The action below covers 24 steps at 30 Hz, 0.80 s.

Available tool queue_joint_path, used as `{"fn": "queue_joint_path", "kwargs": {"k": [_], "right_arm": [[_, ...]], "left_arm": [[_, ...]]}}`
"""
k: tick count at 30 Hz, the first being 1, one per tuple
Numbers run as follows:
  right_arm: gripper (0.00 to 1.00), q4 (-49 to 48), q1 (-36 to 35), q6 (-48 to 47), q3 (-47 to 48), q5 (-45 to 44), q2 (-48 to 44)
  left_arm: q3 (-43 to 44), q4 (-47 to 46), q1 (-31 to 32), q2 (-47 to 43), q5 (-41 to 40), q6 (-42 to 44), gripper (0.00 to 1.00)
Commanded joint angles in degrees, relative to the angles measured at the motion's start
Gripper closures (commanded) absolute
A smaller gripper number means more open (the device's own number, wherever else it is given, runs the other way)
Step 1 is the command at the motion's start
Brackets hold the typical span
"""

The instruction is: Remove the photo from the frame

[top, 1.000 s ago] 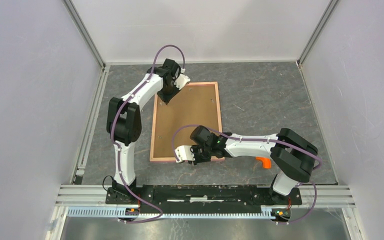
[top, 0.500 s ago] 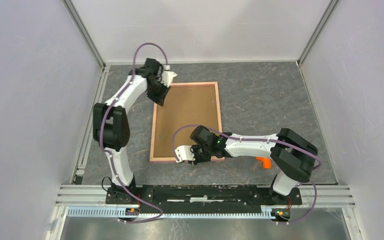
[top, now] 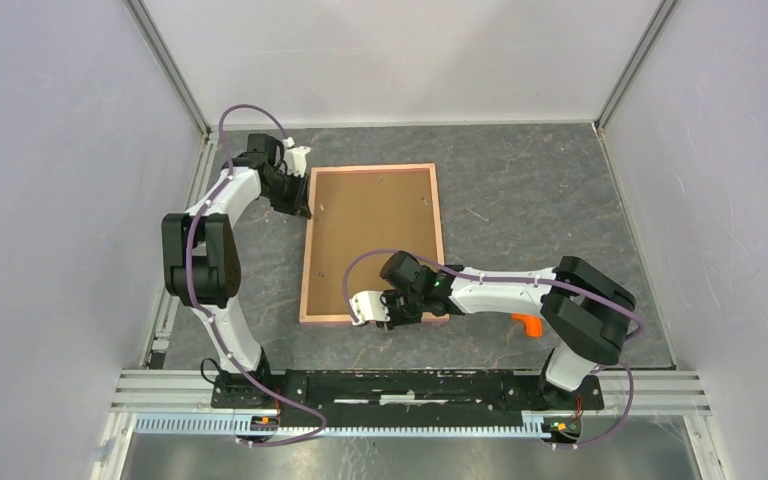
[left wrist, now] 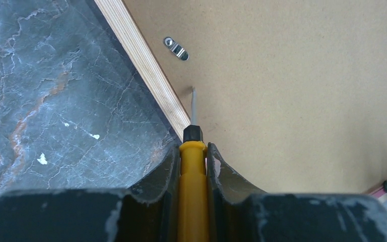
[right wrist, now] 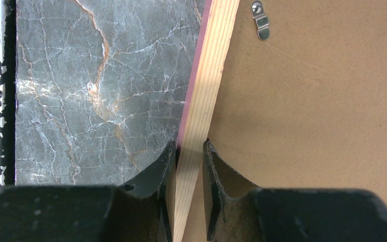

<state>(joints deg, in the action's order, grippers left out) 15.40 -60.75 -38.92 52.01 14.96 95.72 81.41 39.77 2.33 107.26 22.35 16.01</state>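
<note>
Item: frame (top: 375,225), large, pink-rimmed, lying face down on the grey marbled worktop (top: 530,200) with its brown fibreboard back uppermost. Photo: not seen in any view, judged to be shut in beneath that back. Right hand (right wrist: 187,151): closed across the frame's near rail, one finger on the worktop side and one on the board side, the rail pinned between them; this hold and the lie of the frame are unchanged over the last second. Left hand (left wrist: 194,151): closed on a yellow-handled screwdriver (left wrist: 192,181), blade pointing forward. Change recorded: a second ago the left hand was over the far-left corner of the back; it has since been swung outward to the left, so that the wrist is now above the worktop beside the left rail and the blade tip is over the board, a little inward of the seam with that rail, just short of a small metal turn-clip (left wrist: 176,48). Whether the tip touches a tab there cannot be told. Reading: the tool has been carried to a fresh retaining point along the left rail. The back is still seated flat and a second clip (right wrist: 261,20) is seen near the right hand, so the task is judged early. Also present: a small orange piece (top: 527,324) near the right arm.
</note>
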Motion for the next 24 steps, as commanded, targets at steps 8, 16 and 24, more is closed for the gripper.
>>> {"fn": "queue_joint_path", "kwargs": {"k": [8, 16, 24], "right_arm": [[1.0, 13.52, -1.12, 0.24, -4.0, 3.45, 5.26], [1.0, 13.6, -1.12, 0.07, -3.84, 3.57, 5.65], [1.0, 13.58, -1.16, -0.02, -3.84, 3.56, 5.69]], "left_arm": [[-3.4, -10.42, -0.87, 0.95, 1.18, -7.6, 0.98], [-3.7, -11.08, -1.84, 0.35, 0.08, -8.63, 0.98], [-4.88, -9.77, -3.98, -1.95, 0.35, -7.54, 0.98]]}}
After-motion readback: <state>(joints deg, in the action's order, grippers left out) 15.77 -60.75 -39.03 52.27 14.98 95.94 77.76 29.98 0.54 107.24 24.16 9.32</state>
